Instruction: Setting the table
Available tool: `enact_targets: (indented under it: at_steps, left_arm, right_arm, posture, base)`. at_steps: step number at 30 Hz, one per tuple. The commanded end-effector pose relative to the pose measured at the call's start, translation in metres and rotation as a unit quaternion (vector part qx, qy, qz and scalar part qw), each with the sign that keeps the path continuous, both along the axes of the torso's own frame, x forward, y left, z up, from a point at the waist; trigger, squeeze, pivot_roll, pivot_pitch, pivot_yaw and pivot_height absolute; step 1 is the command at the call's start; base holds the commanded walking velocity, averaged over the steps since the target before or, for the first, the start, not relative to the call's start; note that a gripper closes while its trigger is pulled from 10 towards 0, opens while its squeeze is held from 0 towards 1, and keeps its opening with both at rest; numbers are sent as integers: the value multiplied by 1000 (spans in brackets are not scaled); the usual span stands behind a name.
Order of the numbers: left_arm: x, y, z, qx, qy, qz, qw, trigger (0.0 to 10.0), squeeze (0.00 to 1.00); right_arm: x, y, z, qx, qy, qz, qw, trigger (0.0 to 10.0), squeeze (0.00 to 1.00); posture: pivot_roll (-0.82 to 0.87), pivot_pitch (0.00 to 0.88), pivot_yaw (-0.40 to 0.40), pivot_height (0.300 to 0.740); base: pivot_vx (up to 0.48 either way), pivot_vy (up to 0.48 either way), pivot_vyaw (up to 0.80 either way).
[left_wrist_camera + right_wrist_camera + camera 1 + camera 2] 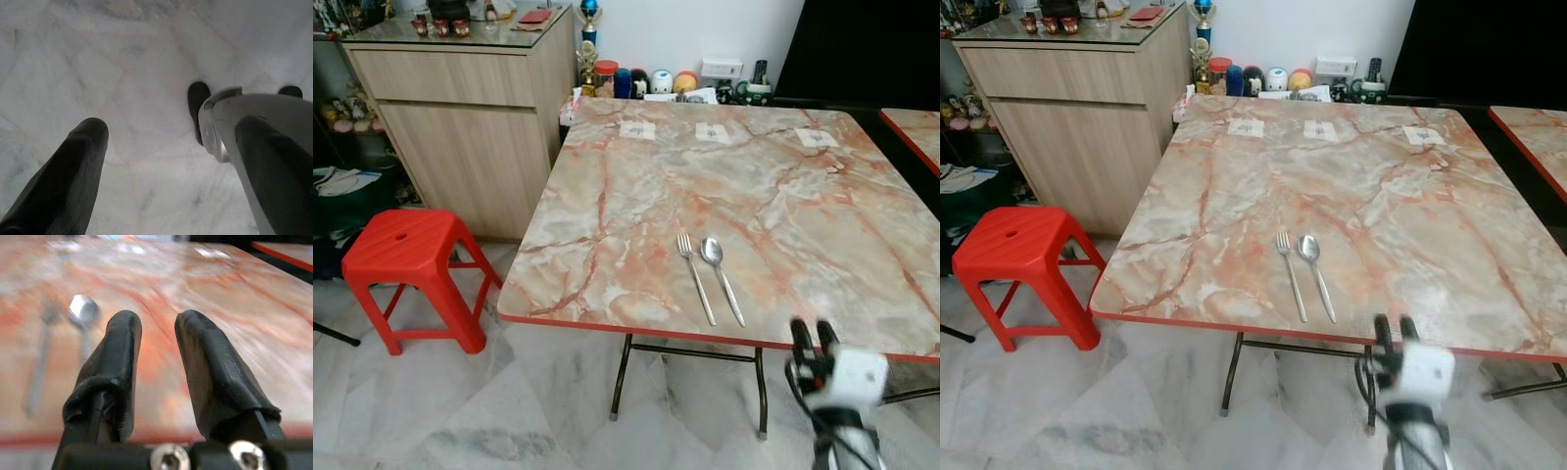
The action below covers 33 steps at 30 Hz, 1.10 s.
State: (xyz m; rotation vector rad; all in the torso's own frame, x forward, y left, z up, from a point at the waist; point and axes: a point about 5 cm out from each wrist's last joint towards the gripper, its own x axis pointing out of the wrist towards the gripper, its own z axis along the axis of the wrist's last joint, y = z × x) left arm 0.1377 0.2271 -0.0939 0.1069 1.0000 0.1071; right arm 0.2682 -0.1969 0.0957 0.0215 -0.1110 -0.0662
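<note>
Right gripper (811, 335) sits just off the near edge of the table, a little above tabletop level, fingers pointing straight forward, narrow gap between them, holding nothing. In the right wrist view the two black fingers (215, 367) aim across the marble top to the right of the cutlery.

Left gripper (161, 161) hangs idle over the floor, fingers spread wide, empty.

Fork (696, 277) and spoon (722, 278) lie flat side by side near the front edge of the marble-pattern table (607, 196), handles toward the robot, heads away. Fork on the robot's left, spoon on its right, close but apart.

Handling, as a judgement: both look like thin stiff metal, light, slippery, lying flush on a hard smooth top, so they will tend to slide when pinched. Best hold is across the handle at mid-length, or drag the handle end past the table edge first.

Around: three white paper napkins (637, 129) along the far side, well apart from the cutlery. Jars and cups (646, 82) behind the far edge, wooden cabinet (460, 108) and red plastic stool (411, 257) to the left. Nothing stands between right gripper and cutlery.
</note>
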Motion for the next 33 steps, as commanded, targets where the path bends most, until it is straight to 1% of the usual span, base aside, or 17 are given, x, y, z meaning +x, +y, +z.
enact_targets:
  at_steps: [1, 2, 4, 5, 6, 11, 12, 13, 15, 16, 21, 24, 25, 26, 27, 28, 33]
  left_arm:
    - [-9, -1, -4, -2, 16, 2, 1000, 10000, 0]
    - [-10, -1, -4, -3, 17, 4, 1000, 10000, 0]
    - [-10, -1, -4, -3, 18, 3, 1000, 10000, 0]
    - [-11, -1, -4, -3, 18, 4, 1000, 10000, 0]
    - [-11, 0, -4, -2, 18, 4, 1000, 10000, 0]
    - [-11, 0, -4, -2, 17, 5, 1000, 10000, 0]
    - [-11, 0, -4, -2, 17, 4, 1000, 10000, 0]
    - [-10, 0, -4, -2, 17, 4, 1000, 10000, 0]
    - [-10, 0, -4, -2, 16, 5, 1000, 10000, 0]
    - [-10, -1, -4, -2, 16, 4, 1000, 10000, 0]
    - [-10, -1, -4, -2, 16, 5, 1000, 10000, 0]
    - [-10, 0, -4, -1, 16, 6, 1000, 10000, 0]
    - [-11, 0, -4, -1, 16, 7, 1000, 10000, 0]
    - [-11, 1, -4, -1, 16, 7, 1000, 10000, 0]
    - [-11, 1, -4, 0, 17, 8, 1000, 10000, 0]
    - [-11, 1, -4, 0, 17, 8, 1000, 10000, 0]
    - [-12, 1, -4, -1, 19, 7, 1000, 10000, 0]
  right_arm:
    - [7, 8, -4, -2, 32, 29, 999, 10000, 0]
    - [17, 14, -2, 4, 34, 44, 998, 10000, 0]
    - [27, 19, -2, -5, 51, 57, 997, 10000, 0]
    - [36, 23, 1, -8, 47, 62, 997, 10000, 0]
    - [39, 24, 3, -3, 43, 65, 997, 10000, 0]
    - [68, 42, 8, -12, 64, 81, 995, 10000, 0]
    - [72, 45, 9, -3, 67, 85, 994, 10000, 169]
    - [77, 48, 9, 16, 80, 81, 993, 10000, 1000]
    - [88, 54, 7, 60, 118, 72, 989, 10000, 1000]
    - [90, 56, 7, 67, 126, 74, 987, 10000, 1000]
    - [100, 66, 3, 16, 171, 97, 980, 10000, 1000]
    - [102, 65, 2, 11, 183, 96, 978, 10000, 1000]
    - [104, 64, 3, 9, 184, 93, 979, 10000, 447]
    - [104, 63, 3, 8, 184, 91, 979, 10000, 447]
    - [106, 63, 5, 9, 185, 89, 979, 10000, 31]
    - [107, 63, 6, 10, 184, 86, 979, 10000, 0]
    - [111, 62, 11, 17, 184, 71, 980, 10000, 0]
  posture:
    - [-16, 67, -33, 740]
    - [-16, 67, -33, 740]
    - [-11, 74, -21, 740]
    - [-9, 72, -19, 740]
    - [-9, 72, -19, 740]
    - [2, 76, -13, 740]
    - [2, 76, -13, 740]
    - [12, 79, -10, 740]
    - [14, 83, -9, 740]
    - [14, 83, -9, 740]
    - [29, 91, -9, 740]
    - [29, 91, -9, 740]
    - [34, 98, -11, 740]
    - [35, 99, -11, 740]
    - [35, 99, -11, 740]
    - [36, 101, -10, 740]
    - [39, 104, -10, 740]
  base:
    - [0, 0, 0]
    - [0, 0, 0]
    - [0, 0, 0]
    - [0, 0, 0]
    - [0, 0, 0]
    - [0, 0, 0]
    - [0, 0, 0]
    - [0, 0, 0]
    - [0, 0, 0]
    - [0, 0, 0]
    - [0, 0, 0]
    - [0, 0, 0]
    - [0, 0, 0]
    - [0, 0, 0]
    - [0, 0, 0]
    - [0, 0, 0]
    - [0, 0, 0]
